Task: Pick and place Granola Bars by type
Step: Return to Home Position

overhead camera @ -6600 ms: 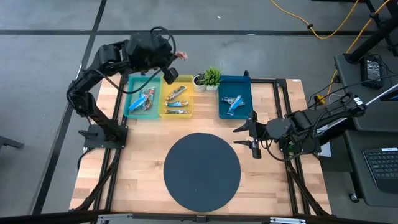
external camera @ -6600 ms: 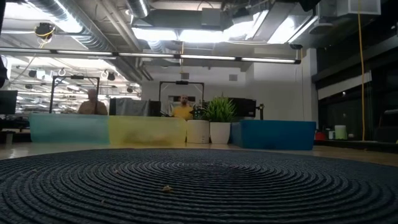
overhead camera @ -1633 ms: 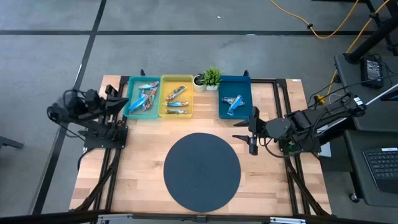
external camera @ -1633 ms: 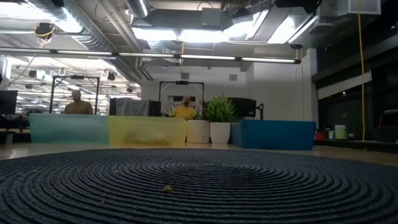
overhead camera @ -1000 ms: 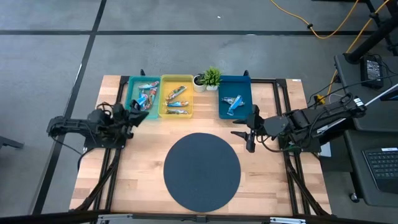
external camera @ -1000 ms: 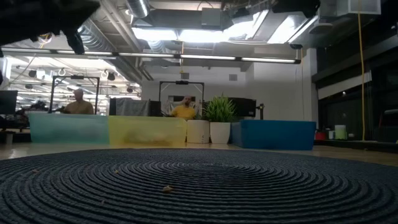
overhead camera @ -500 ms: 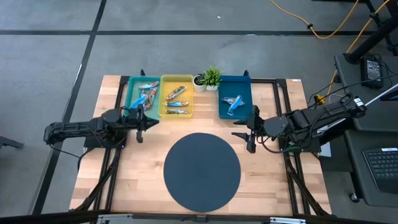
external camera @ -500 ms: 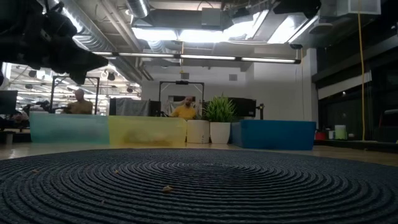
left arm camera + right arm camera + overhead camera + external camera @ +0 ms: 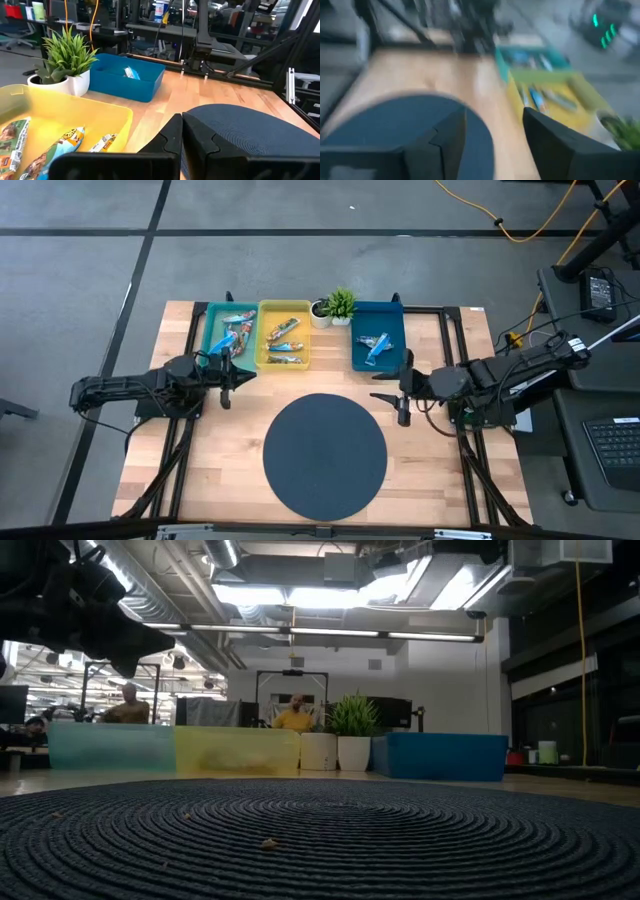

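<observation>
Granola bars in shiny wrappers lie in three trays along the far side: several in the teal tray [image 9: 230,337], several in the yellow tray [image 9: 283,340], two blue ones in the blue tray [image 9: 373,346]. The left wrist view shows bars [image 9: 60,145] on the yellow tray's floor and one bar [image 9: 131,73] in the blue tray. My left gripper [image 9: 235,372] [image 9: 181,131] hovers shut, holding nothing, by the near edge of the teal and yellow trays. My right gripper [image 9: 392,405] [image 9: 495,135] is open and empty, near the blue tray and beside the round mat.
A round dark woven mat [image 9: 325,455] [image 9: 320,840] covers the table's middle and near part. A small potted green plant [image 9: 338,307] [image 9: 352,730] stands between the yellow and blue trays. Bare wood shows on both sides of the mat. People sit in the room beyond.
My left arm has swung from near the table's left edge toward the right, stretching out low until its gripper stands at the near edge of the teal and yellow trays, where it has stayed for the last half second. One more bar now lies at the far end of the teal tray; the other bars have not moved.
</observation>
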You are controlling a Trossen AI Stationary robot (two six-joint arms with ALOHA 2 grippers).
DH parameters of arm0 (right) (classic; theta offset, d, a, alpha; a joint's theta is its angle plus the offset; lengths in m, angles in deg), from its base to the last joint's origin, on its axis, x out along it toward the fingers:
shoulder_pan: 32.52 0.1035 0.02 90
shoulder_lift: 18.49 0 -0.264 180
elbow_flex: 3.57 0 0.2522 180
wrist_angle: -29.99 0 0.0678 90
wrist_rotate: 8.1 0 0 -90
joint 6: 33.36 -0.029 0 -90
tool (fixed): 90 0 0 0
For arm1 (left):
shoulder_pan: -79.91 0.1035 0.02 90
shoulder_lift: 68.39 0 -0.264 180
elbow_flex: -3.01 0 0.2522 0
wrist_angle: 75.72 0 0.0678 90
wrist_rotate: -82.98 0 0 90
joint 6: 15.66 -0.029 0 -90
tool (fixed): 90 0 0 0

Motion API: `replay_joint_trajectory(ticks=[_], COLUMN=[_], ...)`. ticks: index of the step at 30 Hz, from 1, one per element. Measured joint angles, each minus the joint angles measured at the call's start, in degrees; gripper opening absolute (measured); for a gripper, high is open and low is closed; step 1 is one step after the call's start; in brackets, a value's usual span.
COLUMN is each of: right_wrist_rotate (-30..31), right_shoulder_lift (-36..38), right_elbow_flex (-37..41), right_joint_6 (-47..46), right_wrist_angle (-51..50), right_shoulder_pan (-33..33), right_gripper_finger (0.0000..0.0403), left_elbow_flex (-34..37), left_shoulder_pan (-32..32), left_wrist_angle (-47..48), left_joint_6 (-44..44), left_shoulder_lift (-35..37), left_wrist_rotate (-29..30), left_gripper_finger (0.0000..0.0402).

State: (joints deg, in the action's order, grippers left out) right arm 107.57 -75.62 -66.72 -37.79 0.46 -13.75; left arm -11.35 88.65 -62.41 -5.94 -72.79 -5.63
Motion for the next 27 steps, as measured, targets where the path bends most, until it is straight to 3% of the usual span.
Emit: replay_joint_trajectory(ticks=[5,9,13,20,27], right_wrist_rotate=[-11.2,-22.2,-29.3,-31.4,-32.6], right_shoulder_lift=[7.2,15.7,25.3,37.2,44.0], right_elbow_flex=[17.6,27.2,31.8,38.4,46.4], right_joint_6=[2.8,-0.1,-1.0,-0.8,0.6], right_wrist_angle=[30.8,41.9,42.0,32.3,32.3], right_shoulder_pan=[-4.4,-11.7,-17.5,-19.1,-17.0], right_gripper_finger=[0.0157,0.0089,0.0012,0.0005,0.0004], left_elbow_flex=[0.0,0.0,0.0,0.0,0.0], left_shoulder_pan=[0.0,0.0,0.0,0.0,0.0], left_wrist_angle=[0.0,0.0,0.0,0.0,-0.1], left_joint_6=[0.0,0.0,0.0,0.0,0.0], left_shoulder_lift=[0.0,0.0,0.0,0.0,0.0], left_wrist_rotate=[0.0,0.0,0.1,0.1,0.1], left_gripper_finger=[0.0005,0.0008,0.0007,0.0006,0.0006])
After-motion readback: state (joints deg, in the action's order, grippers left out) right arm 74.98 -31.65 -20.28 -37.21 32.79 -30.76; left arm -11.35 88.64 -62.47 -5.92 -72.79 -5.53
